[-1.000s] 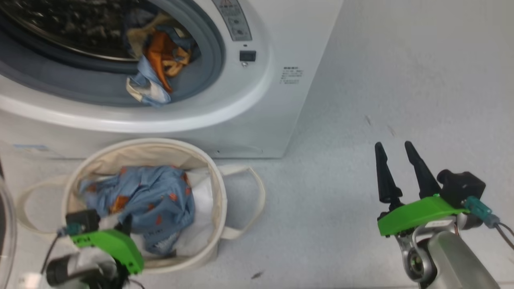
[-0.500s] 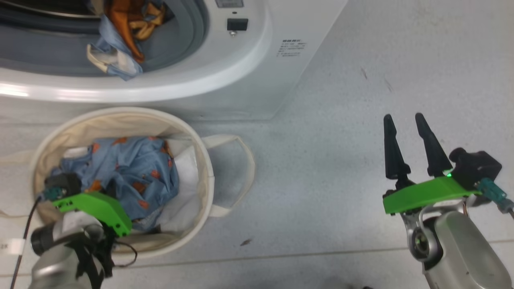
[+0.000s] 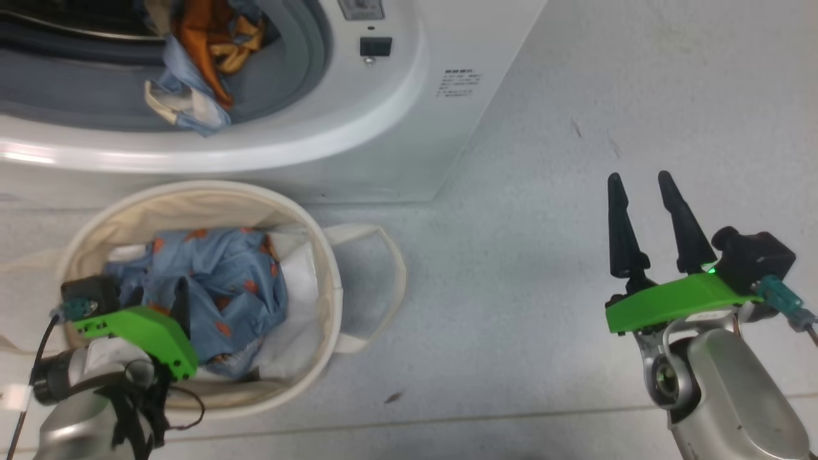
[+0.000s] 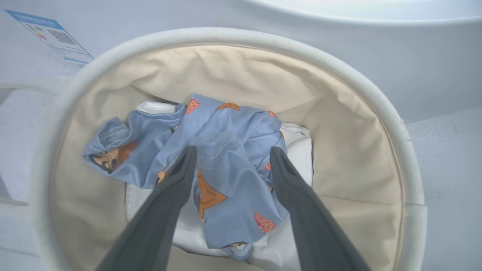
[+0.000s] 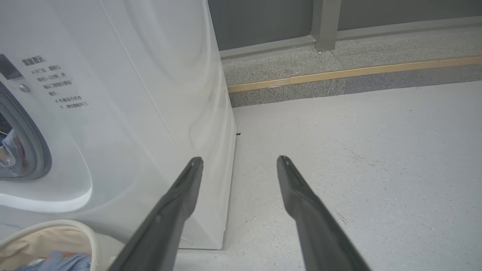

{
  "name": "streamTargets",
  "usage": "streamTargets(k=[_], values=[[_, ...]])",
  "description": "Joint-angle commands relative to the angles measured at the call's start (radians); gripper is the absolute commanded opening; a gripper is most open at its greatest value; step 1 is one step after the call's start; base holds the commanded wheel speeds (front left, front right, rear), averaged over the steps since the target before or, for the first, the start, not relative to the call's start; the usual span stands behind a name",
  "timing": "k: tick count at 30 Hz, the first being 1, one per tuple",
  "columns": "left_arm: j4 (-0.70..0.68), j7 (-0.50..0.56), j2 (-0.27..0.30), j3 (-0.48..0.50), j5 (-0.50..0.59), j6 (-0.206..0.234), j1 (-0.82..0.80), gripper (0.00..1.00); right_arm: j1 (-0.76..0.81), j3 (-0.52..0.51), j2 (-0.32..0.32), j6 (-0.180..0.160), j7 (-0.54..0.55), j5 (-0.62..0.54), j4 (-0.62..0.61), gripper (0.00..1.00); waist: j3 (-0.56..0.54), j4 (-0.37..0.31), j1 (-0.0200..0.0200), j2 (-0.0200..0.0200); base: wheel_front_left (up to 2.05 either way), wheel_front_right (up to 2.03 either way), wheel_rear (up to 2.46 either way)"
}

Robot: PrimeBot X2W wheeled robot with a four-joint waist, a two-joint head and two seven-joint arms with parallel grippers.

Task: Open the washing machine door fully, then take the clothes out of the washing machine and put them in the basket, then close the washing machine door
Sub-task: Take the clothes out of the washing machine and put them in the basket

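The washing machine (image 3: 383, 134) stands with its mouth open, and light blue, orange and cream clothes (image 3: 192, 70) hang over its grey ring. The washing machine door is out of view. In front of it stands the cream basket (image 3: 323, 255) with a light blue garment with orange patches (image 4: 229, 165) lying inside. My left gripper (image 4: 232, 150) hangs open over that garment, its fingers spread to either side of the crumpled fabric. My right gripper (image 3: 639, 176) is open above bare floor, right of the machine, with nothing between its fingers.
A white folded sheet (image 4: 299, 150) lies under the garment in the basket. The basket's loop handle (image 3: 383, 281) sticks out to the right. In the right wrist view a grey kerb with a tan strip (image 5: 339, 73) runs behind the machine's side.
My left gripper has opened and let go of the light blue garment, which now lies in the basket. The head camera has tilted down. The right arm has kept its pose.
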Motion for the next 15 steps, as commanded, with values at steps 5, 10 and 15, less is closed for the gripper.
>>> streamTargets(k=[5, 10, 15], values=[[-0.013, -0.035, 0.067, 0.012, 0.028, 0.003, 0.028, 1.00, 0.033, 0.034, 0.009, 0.008, -0.012, 0.011, -0.002, 1.00, -0.091, 0.018, -0.0001, 0.0000, 0.00, 0.00, 0.00], [-0.136, -0.037, 0.099, 0.043, 0.077, 0.028, 0.080, 1.00, 0.058, 0.050, 0.013, 0.008, -0.012, 0.022, 0.026, 1.00, -0.182, 0.035, -0.0001, 0.0000, 0.00, 0.00, 0.00], [-0.297, -0.037, 0.106, 0.111, 0.141, 0.026, 0.175, 1.00, 0.089, 0.065, 0.014, 0.008, -0.012, 0.031, 0.049, 1.00, -0.270, 0.047, -0.0001, 0.0000, 0.00, 0.00, 0.00]])
